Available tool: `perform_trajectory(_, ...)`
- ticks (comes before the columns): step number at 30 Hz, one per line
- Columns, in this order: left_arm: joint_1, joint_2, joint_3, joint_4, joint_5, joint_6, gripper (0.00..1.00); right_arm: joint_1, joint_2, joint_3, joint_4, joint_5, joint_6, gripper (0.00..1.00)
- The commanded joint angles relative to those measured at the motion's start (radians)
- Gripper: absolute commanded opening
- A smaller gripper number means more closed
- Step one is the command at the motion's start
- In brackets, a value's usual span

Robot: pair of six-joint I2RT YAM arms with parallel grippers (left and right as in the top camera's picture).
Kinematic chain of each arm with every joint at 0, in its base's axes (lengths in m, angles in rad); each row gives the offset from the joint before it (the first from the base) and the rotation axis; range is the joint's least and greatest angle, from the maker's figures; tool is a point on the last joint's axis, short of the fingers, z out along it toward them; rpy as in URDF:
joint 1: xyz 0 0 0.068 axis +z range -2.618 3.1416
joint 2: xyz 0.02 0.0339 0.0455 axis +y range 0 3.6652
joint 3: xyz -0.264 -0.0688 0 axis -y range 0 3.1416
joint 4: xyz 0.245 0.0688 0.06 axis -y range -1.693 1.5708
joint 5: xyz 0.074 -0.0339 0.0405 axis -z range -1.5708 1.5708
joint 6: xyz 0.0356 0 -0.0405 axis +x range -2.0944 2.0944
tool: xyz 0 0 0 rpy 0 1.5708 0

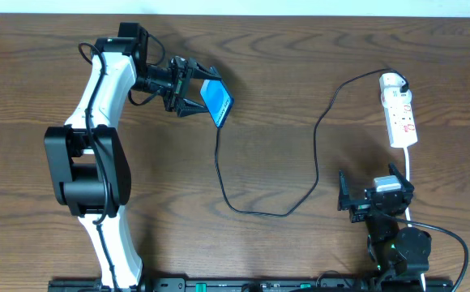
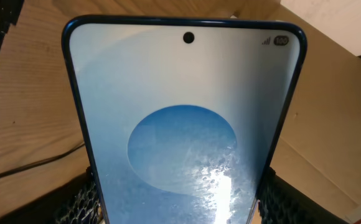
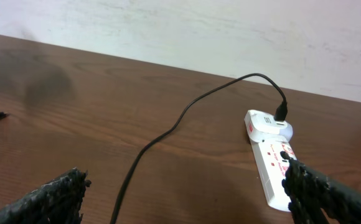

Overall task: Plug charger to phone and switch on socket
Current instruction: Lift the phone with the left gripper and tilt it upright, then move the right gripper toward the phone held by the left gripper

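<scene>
The small rectangular smartphone with the blue screen (image 1: pixel 216 99) (image 2: pixel 187 124) sits toward the rear left of the brown wooden table (image 1: pixel 284 49), tilted and held by the left end effector (image 1: pixel 205 93). In the left wrist view we see its two black textured fingers (image 2: pixel 78 202) pressed against the phone's long edges, narrowed to the phone's width, with the camera hole at the end away from the wrist.

The long thin black charger cable (image 1: pixel 259 213) (image 3: pixel 168 127) runs from just beside the phone's lower corner, loops across the middle of the table and rises to a white adapter (image 1: pixel 393 81) (image 3: pixel 271 121). This adapter is seated at the far end of the white elongated power strip with red markings (image 1: pixel 401 118) (image 3: pixel 274 168) on the right. We cannot tell whether the cable's plug tip touches the phone.

The right end effector (image 1: pixel 347 199) (image 3: pixel 183 174) is at the front right, near the strip's front end but apart from it. Its fingers are spread wide and hold nothing.
</scene>
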Motion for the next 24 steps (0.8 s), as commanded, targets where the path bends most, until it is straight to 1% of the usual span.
perform_trajectory(1, 0.002, -0.015, 0.008, 0.024, 0.037, -0.015, 0.68, -0.007, -0.006, -0.004, 0.000, -0.006, 0.000, 0.99)
perform_trajectory(7, 0.002, -0.015, 0.008, 0.088, 0.026, -0.018, 0.68, -0.007, -0.006, -0.004, 0.000, -0.006, 0.000, 0.99)
perform_trajectory(11, 0.005, -0.015, 0.008, 0.140, 0.026, -0.061, 0.68, -0.007, -0.006, -0.004, 0.007, 0.035, -0.023, 0.99)
perform_trajectory(19, 0.040, -0.015, 0.008, 0.182, 0.026, -0.069, 0.68, -0.007, -0.006, -0.004, 0.002, 0.043, -0.023, 0.99)
perform_trajectory(22, 0.062, -0.015, 0.008, 0.186, 0.025, -0.069, 0.68, -0.007, -0.006, -0.004, 0.026, 0.137, -0.060, 0.99)
perform_trajectory(24, 0.081, -0.015, 0.008, 0.188, 0.026, -0.069, 0.68, -0.007, -0.006, -0.004, 0.053, 0.163, -0.060, 0.99)
